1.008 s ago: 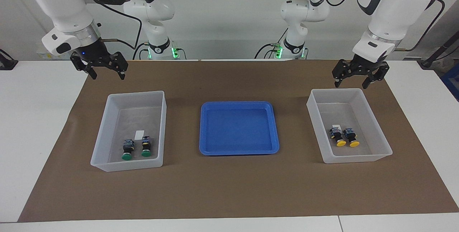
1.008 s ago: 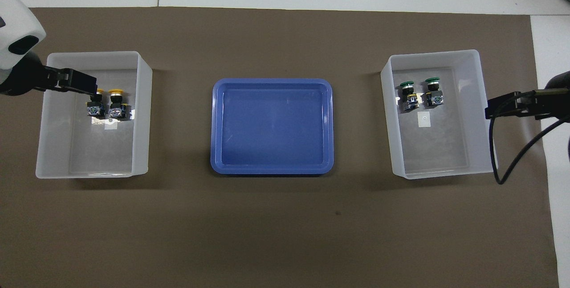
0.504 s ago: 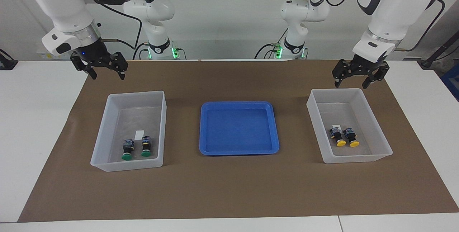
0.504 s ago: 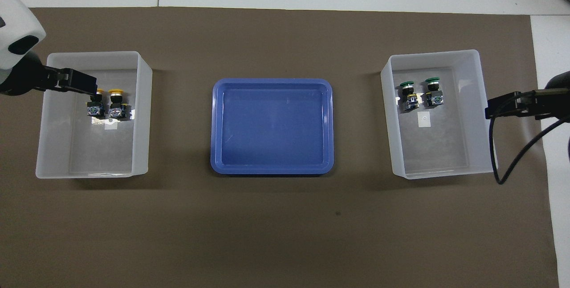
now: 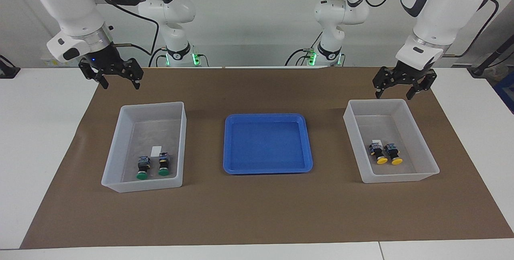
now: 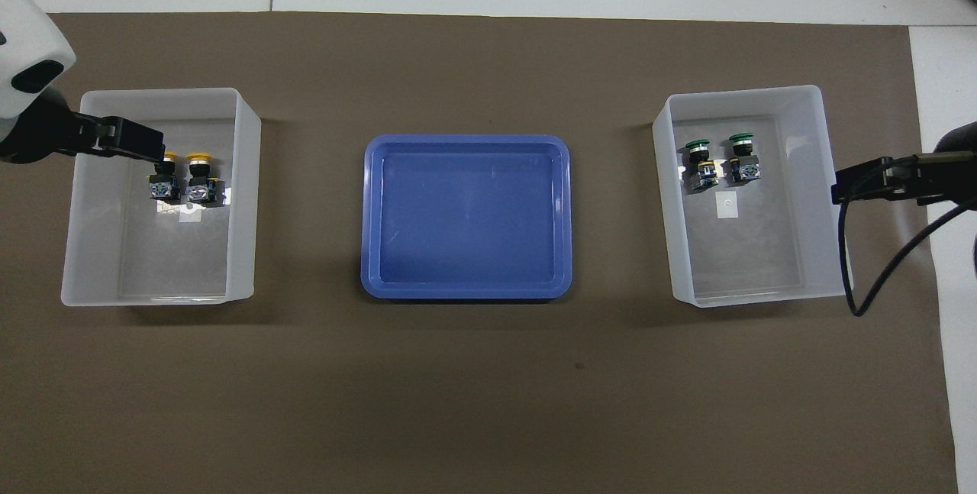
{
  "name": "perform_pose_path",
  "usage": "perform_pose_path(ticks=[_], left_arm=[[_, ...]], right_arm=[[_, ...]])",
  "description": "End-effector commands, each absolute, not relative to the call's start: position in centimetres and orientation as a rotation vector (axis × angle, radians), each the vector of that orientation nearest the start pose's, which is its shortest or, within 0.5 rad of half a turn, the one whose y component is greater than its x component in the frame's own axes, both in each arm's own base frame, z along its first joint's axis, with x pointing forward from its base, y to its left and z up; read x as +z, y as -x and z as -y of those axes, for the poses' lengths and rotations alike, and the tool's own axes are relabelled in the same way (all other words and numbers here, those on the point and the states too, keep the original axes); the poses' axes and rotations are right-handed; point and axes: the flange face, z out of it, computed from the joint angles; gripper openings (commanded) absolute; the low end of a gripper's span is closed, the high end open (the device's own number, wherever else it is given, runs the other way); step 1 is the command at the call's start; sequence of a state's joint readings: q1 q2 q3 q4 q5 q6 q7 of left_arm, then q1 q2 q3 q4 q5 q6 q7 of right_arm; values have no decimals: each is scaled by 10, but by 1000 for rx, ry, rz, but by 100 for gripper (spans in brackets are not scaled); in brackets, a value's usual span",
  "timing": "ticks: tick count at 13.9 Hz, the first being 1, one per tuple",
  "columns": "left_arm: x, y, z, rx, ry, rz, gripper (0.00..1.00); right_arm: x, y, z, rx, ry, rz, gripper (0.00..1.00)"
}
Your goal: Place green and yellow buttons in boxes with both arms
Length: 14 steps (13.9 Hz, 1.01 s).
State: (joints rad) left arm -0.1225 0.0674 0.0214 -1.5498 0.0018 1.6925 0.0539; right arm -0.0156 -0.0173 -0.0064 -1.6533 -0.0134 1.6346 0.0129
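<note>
While both arms hang raised, this is how the surface reads, placed from the blue tray (image 5: 267,143).

Hidden: in the overhead view the left hand (image 6: 126,140) covers part of one yellow button's cap; the right hand (image 6: 870,181) shows there only as a dark bar, its fingers not readable from above.
Cut off: upper arms run out of the top of the facing view.
Left hand: (image 5: 403,84) fingers spread, holding nothing, high up over the box at the left arm's end.
Right hand: (image 5: 111,74) fingers spread, holding nothing, over the mat's end, by the other box.
Yellow buttons: (image 5: 386,153) two, lying side by side in the box (image 5: 417,135) toward the left arm's end from the tray, caps pointing away from the robots.
Green buttons: (image 5: 152,166) two, side by side in the box (image 5: 120,147) toward the right arm's end from the tray, caps likewise.
Labels: a small white one on each box floor, by the button bodies.
Tray: holds nothing, midway between the boxes, apart from both.
Open room: bare brown mat (image 5: 257,215) all round tray and boxes; white surface (image 5: 36,131) past its edges.
In the way: tall box walls ring the buttons.
</note>
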Motion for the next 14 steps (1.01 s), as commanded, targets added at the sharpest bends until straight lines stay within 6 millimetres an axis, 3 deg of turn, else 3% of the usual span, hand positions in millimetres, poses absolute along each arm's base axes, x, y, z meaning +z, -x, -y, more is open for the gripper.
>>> perform_pose_path(ticks=[1,14], left_arm=[[608,-577,59,-140,3112,-226,100],[609,-578,58,-166,3113,-228,100]], right_arm=[[600,-551,13,-5,3156,-61,100],[600,-551,12,-5,3156,-59,100]])
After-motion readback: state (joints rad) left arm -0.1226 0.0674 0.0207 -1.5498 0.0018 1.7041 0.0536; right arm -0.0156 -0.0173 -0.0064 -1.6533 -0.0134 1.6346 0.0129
